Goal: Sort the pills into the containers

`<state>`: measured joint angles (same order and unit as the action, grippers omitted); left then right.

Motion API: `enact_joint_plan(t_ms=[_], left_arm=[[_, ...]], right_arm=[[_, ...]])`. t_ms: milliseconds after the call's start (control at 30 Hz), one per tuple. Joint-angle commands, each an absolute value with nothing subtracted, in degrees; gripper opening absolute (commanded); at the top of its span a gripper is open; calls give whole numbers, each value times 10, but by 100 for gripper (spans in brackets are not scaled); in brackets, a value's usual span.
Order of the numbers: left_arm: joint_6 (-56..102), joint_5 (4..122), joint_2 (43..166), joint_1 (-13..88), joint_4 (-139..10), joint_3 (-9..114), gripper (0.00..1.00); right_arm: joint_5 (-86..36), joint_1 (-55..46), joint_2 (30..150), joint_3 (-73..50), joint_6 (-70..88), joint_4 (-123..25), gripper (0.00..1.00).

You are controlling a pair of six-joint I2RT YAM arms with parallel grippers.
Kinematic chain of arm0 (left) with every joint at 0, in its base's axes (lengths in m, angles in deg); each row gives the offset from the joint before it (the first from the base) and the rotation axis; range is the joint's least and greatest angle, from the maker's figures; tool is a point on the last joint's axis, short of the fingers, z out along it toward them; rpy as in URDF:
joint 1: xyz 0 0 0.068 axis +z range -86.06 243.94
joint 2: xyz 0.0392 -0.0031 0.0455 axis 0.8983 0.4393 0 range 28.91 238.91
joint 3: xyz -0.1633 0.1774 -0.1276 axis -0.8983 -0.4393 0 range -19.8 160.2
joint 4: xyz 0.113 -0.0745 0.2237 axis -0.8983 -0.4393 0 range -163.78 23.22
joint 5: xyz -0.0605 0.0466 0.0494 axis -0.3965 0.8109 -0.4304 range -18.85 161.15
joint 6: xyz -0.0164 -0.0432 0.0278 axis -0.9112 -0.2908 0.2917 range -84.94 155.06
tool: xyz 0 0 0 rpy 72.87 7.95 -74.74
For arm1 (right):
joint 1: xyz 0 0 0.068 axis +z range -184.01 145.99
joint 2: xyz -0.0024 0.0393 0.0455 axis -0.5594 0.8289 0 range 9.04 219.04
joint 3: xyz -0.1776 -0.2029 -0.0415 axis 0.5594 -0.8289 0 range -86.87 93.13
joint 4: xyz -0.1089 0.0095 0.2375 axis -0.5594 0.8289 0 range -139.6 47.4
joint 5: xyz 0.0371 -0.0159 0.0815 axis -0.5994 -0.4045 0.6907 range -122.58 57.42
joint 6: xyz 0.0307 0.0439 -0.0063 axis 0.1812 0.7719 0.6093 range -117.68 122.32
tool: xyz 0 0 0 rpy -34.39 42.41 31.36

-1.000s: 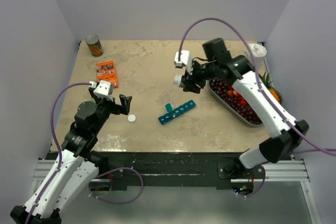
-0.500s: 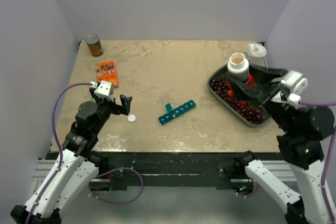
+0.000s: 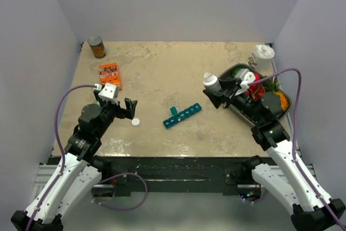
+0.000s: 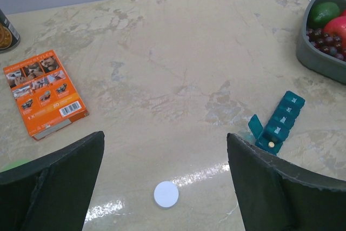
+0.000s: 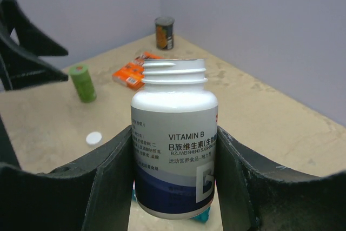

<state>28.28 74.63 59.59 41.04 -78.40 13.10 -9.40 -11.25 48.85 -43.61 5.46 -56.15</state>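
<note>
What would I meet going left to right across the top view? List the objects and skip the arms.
can → box → cap → organiser → bottle → cup

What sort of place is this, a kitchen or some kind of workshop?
Most likely a robotics test booth: plain walls box in a small table, two robot arms are bolted at its near edge, and props, a pill organiser and a vitamin bottle, are out.
</note>
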Motion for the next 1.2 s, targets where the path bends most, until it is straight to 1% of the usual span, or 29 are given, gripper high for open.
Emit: enact_joint_plan(t_ms=[0, 33, 67, 133, 200, 233, 333, 400, 433, 567, 667, 700, 767, 800, 833, 867, 900, 933, 1000, 1133, 1167], left_arm=[[295, 730, 598, 414, -755, 133, 99], [295, 730, 598, 414, -755, 133, 99], [295, 731, 598, 414, -756, 134, 99], [294, 730, 598, 414, -756, 134, 99], [295, 730, 598, 414, -757, 136, 99], [294, 729, 598, 414, -756, 136, 99], [294, 723, 597, 414, -754, 136, 99], [294, 717, 597, 414, -753, 137, 99], [294, 717, 597, 414, -753, 137, 99], [294, 716, 594, 414, -754, 136, 99], [294, 714, 594, 414, -753, 136, 99], [294, 714, 595, 414, -754, 137, 99], [294, 714, 596, 414, -751, 136, 99], [294, 714, 597, 414, -752, 136, 99], [294, 714, 598, 414, -751, 136, 99], [294, 714, 601, 414, -751, 136, 99], [294, 714, 600, 414, -751, 136, 99], [294, 714, 601, 414, -751, 136, 99], [293, 714, 599, 414, -752, 136, 99], [294, 718, 596, 414, -756, 136, 99], [294, 720, 596, 414, -755, 136, 99]], right_arm=[[24, -127, 524, -463, 5, -620, 0], [44, -135, 532, -464, -27, -617, 0], [103, -141, 541, -465, -44, -610, 0], [152, -147, 559, -463, -73, -580, 0], [204, -151, 575, -448, -119, -528, 0], [211, -151, 580, -444, -149, -476, 0], [198, -159, 613, -416, -248, -346, 0], [196, -167, 633, -397, -303, -294, 0], [196, -168, 646, -392, -306, -269, 0], [193, -170, 664, -368, -328, -234, 0], [173, -185, 676, -360, -391, -193, 0], [173, -187, 679, -355, -426, -174, 0], [173, -187, 706, -343, -442, -112, 0], [179, -187, 727, -317, -483, -78, 0], [187, -188, 756, -298, -512, 15, 0], [203, -187, 784, -278, -535, 59, 0], [213, -188, 840, -241, -606, 107, 0], [224, -187, 861, -227, -635, 182, 0], [247, -188, 877, -220, -641, 189, 0], [242, -186, 845, -245, -584, 78, 0], [240, -182, 845, -246, -583, 72, 0]])
